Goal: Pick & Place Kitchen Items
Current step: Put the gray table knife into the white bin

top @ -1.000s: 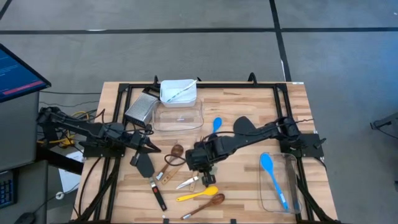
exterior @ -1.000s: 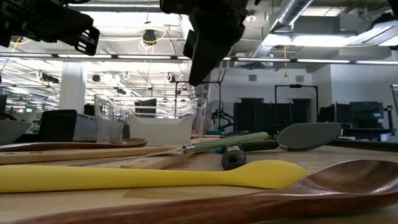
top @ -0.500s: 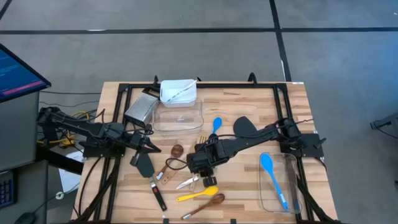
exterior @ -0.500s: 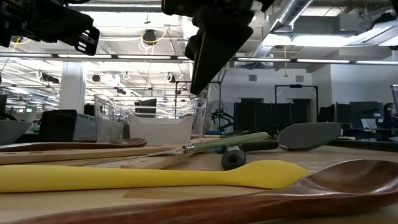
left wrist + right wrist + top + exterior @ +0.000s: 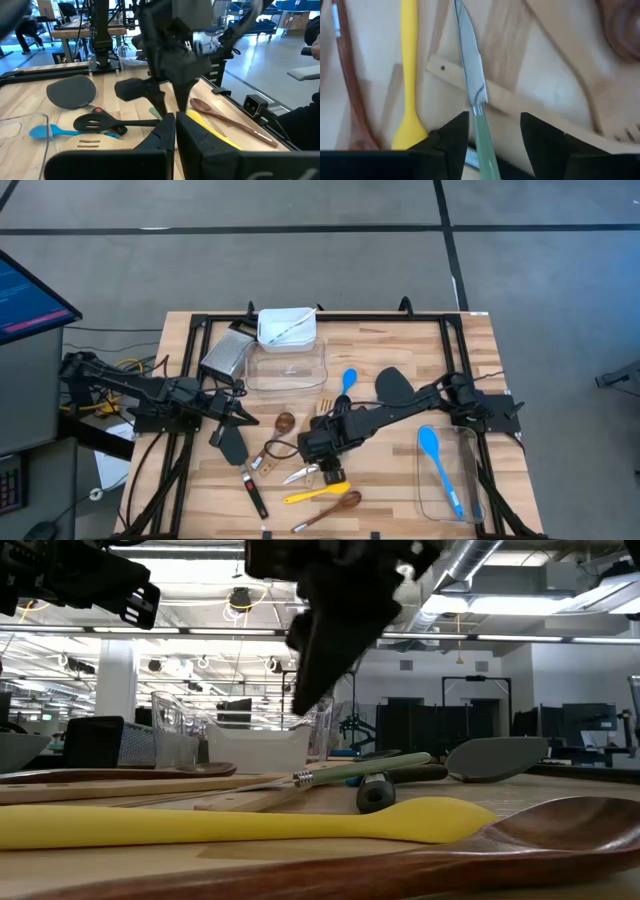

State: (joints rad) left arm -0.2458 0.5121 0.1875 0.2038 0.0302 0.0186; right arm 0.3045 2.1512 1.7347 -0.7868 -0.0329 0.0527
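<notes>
My right gripper (image 5: 326, 464) hangs open above a cluster of utensils near the table's front. In the right wrist view its fingers (image 5: 454, 136) stand either side of a small knife's green handle (image 5: 483, 134), touching nothing; the low view shows the gripper (image 5: 312, 675) well above the table. The knife (image 5: 303, 474) lies across a wooden turner's handle (image 5: 520, 107). Beside it lie a yellow spoon (image 5: 315, 494) and a wooden spoon (image 5: 331, 507). My left gripper (image 5: 246, 419) waits shut at the left, above a black spatula (image 5: 234, 447).
A clear tub (image 5: 446, 476) at the right holds a blue spoon (image 5: 440, 464). Another blue spoon (image 5: 348, 380) and a dark spatula (image 5: 392, 385) lie mid-table. A white tub (image 5: 287, 327), a clear tub (image 5: 287, 366) and a grater (image 5: 226, 352) stand at the back.
My right gripper has moved toward the table's near edge and a little down over the knife, and its fingers have spread open. The utensils have stayed where they were.
</notes>
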